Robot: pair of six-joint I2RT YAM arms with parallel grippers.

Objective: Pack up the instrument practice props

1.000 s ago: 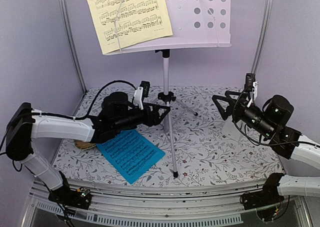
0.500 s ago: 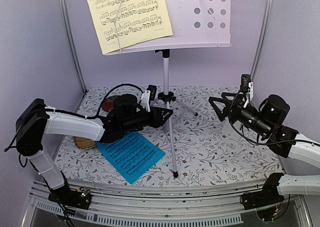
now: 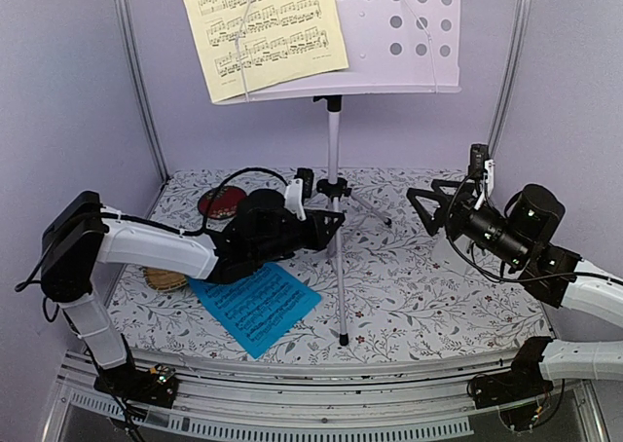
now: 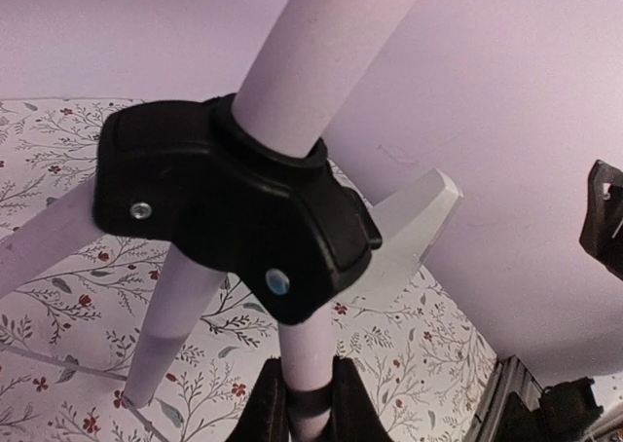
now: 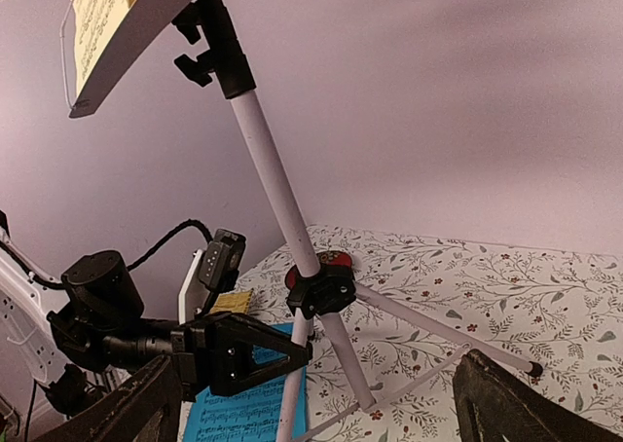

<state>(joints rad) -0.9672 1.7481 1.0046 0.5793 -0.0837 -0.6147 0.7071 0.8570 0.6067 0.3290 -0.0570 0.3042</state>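
The music stand rises mid-table: white perforated desk point(image 3: 399, 33), white pole point(image 3: 334, 140), black leg hub point(image 3: 333, 186) point(image 4: 234, 208). A pale-yellow music sheet point(image 3: 263, 28) rests on the desk, and a blue sheet point(image 3: 255, 304) lies flat on the table. My left gripper point(image 3: 336, 226) point(image 4: 307, 413) is shut on the stand's front leg just below the hub. The white metronome point(image 4: 414, 218) stands at the right, mostly hidden behind my right arm in the top view. My right gripper point(image 3: 443, 203) point(image 5: 316, 413) hangs open, facing the stand from the right and holding nothing.
A round red dish point(image 3: 222, 202) sits at the back left behind my left arm. A yellow woven tray point(image 3: 165, 279) peeks out under that arm. One tripod leg spreads toward the right. Metal frame posts point(image 3: 136, 72) stand at the back corners.
My left gripper reached right to the stand and closed on its front leg below the hub. The stand's top shifted slightly right. The right arm barely moved.
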